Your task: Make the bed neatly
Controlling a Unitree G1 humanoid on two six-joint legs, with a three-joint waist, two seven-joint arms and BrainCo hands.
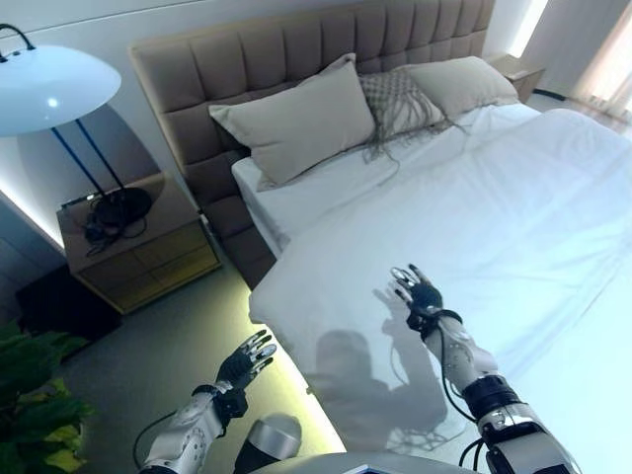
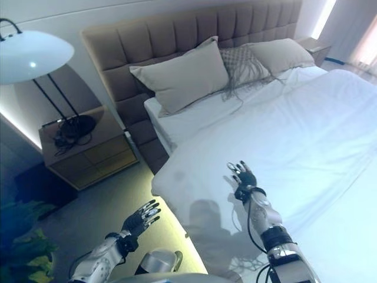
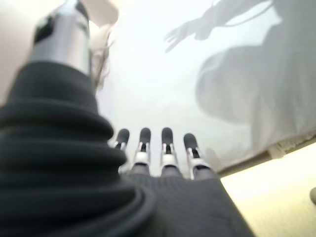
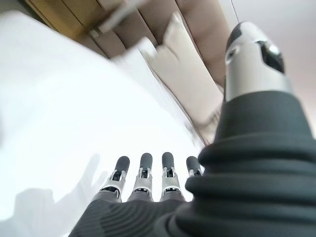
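Observation:
A bed with a white duvet (image 1: 474, 207) spread over it fills the middle and right. Two beige pillows (image 1: 296, 118) and a grey fringed cushion (image 1: 400, 104) lean on the padded brown headboard (image 1: 267, 49). A strip of white sheet (image 1: 296, 193) shows below the pillows. My right hand (image 1: 417, 291) is open, fingers spread, raised above the duvet near its left corner. My left hand (image 1: 245, 362) is open, fingers straight, held over the floor beside the bed's lit edge. Both wrist views show straight fingers (image 3: 154, 148) holding nothing.
A wooden nightstand (image 1: 138, 247) stands left of the bed with a black lamp base (image 1: 118, 209) and cables on it; the lamp's white shade (image 1: 54, 89) hangs above. A green plant (image 1: 30, 405) is at lower left. A second nightstand (image 1: 523, 71) stands at the far side.

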